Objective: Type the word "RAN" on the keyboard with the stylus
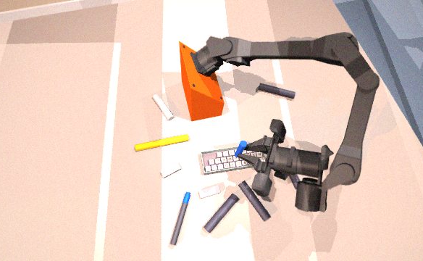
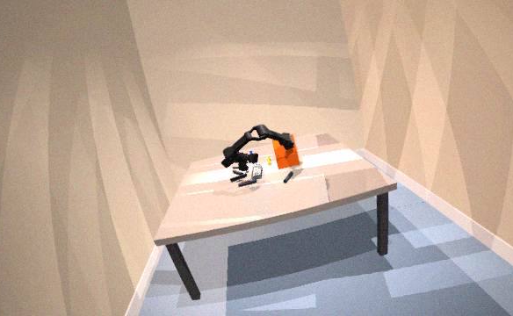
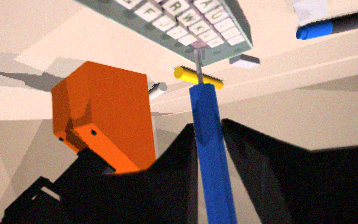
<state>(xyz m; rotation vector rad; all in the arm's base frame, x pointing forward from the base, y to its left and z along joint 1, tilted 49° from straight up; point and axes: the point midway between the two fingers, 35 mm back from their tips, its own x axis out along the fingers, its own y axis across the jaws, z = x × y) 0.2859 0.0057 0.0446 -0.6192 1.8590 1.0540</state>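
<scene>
So the gripper (image 1: 242, 150) (image 2: 252, 157) (image 3: 207, 127) is clamped on the blue stylus (image 1: 240, 148) (image 2: 250, 153) (image 3: 212, 145) – one finger on each side of the barrel. The stylus's thin grey tip points at the small keyboard (image 1: 222, 161) (image 2: 256, 171) (image 3: 197, 25), ending in front of the keys in the wrist view (whether it's really pushing one down, I can't tell). From the top, the gripper hides part of the keyboard's right end.

The arm (image 1: 358, 116) (image 2: 239, 144) (image 3: 87, 162) arches round from an orange block (image 1: 205, 106) (image 2: 288, 161) (image 3: 117, 100) with a slanted face.

Just below the keyboard in the top view there's a pale little block (image 1: 209, 191), with another small block (image 1: 171, 170) (image 3: 245, 61) off to its left. Two dark rods lie nearby: one dark rod (image 1: 254, 201) leans one way, the other dark rod (image 1: 222, 213) the opposite way. A third rod (image 1: 294, 180) is partly hidden under the gripper assembly.

Further out, a yellow rod (image 1: 161, 143) (image 2: 269, 161) (image 3: 200, 78) and a white cylinder (image 1: 163, 106) (image 3: 158, 90) lie left of the keyboard and orange block – plus a blue-ended dark pen (image 1: 179, 221) (image 3: 337, 25) at lower left. One more dark cylinder (image 1: 277, 90) (image 2: 288, 177) sits right of the orange block, all on the table (image 1: 52, 145) (image 2: 283, 206).
</scene>
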